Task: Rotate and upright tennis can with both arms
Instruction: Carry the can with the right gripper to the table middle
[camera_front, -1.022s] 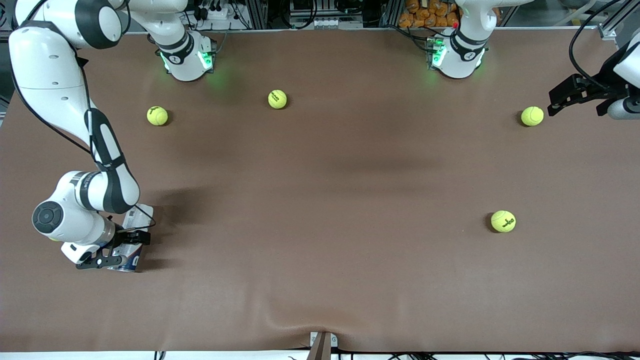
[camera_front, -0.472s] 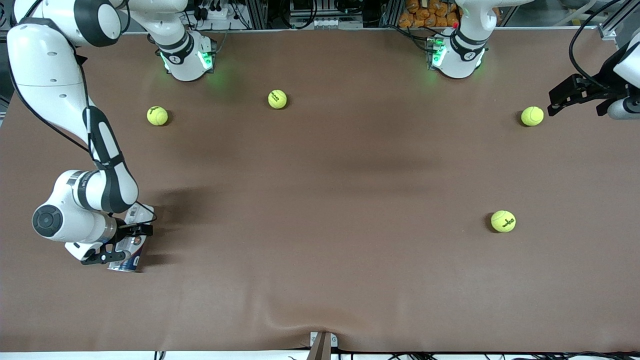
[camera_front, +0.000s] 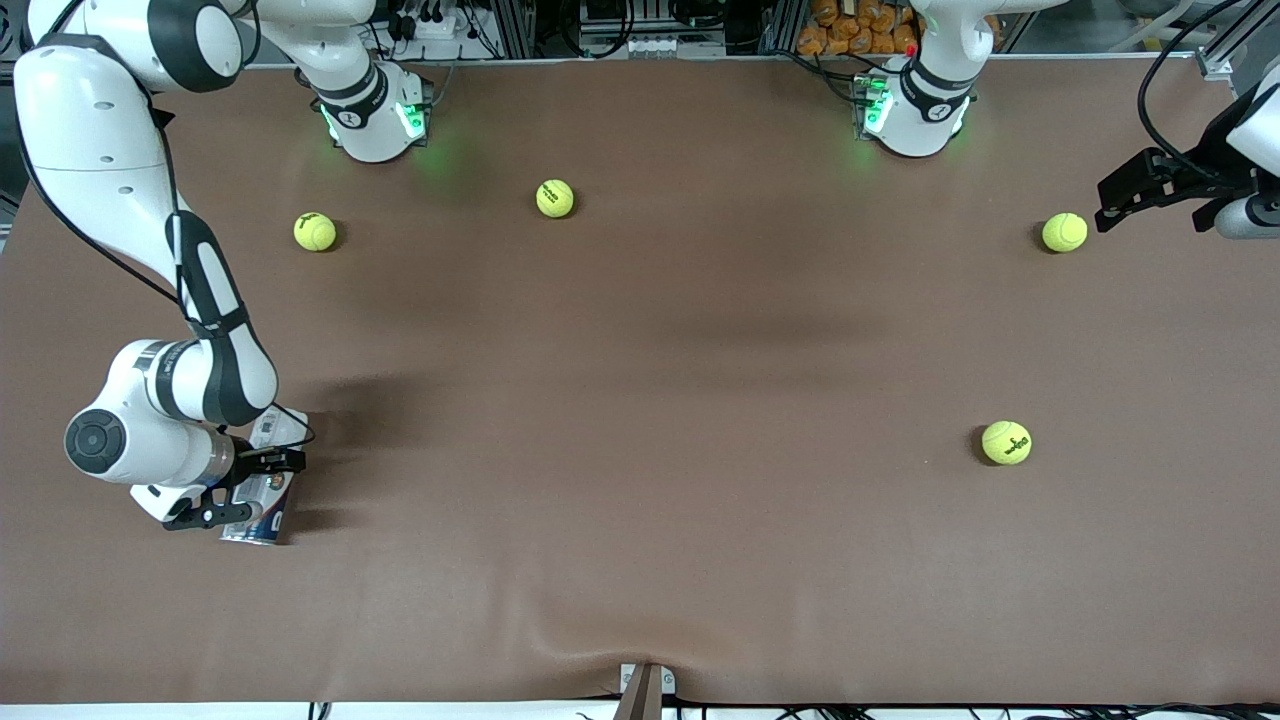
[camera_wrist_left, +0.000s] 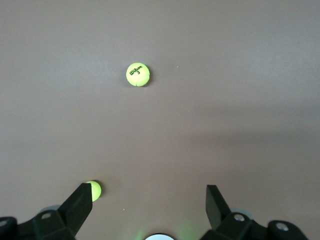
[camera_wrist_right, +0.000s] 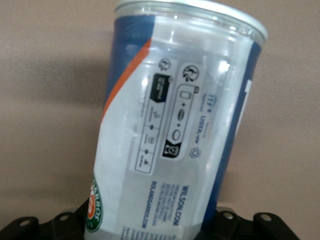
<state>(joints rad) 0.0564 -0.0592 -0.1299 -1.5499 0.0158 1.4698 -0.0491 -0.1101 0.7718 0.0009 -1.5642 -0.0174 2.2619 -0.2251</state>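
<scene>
The tennis can (camera_front: 270, 497) has a white label with blue and orange print. It lies low at the right arm's end of the table, its length running toward the front camera. My right gripper (camera_front: 243, 490) is closing on the can, one finger on each side of its body. In the right wrist view the can (camera_wrist_right: 180, 135) fills the frame, tilted, with its clear rim away from the gripper (camera_wrist_right: 150, 227). My left gripper (camera_front: 1103, 205) is open and empty and waits over the left arm's end of the table; the left wrist view shows it (camera_wrist_left: 147, 195) too.
Several yellow-green tennis balls lie on the brown table: one (camera_front: 315, 231) and another (camera_front: 555, 198) near the right arm's base, one (camera_front: 1064, 232) beside the left gripper, one (camera_front: 1006, 442) nearer the front camera. The left wrist view shows two balls (camera_wrist_left: 138, 74) (camera_wrist_left: 93, 190).
My right gripper has shifted a little along the can, away from the front camera. The can has hardly moved. The left arm has not moved.
</scene>
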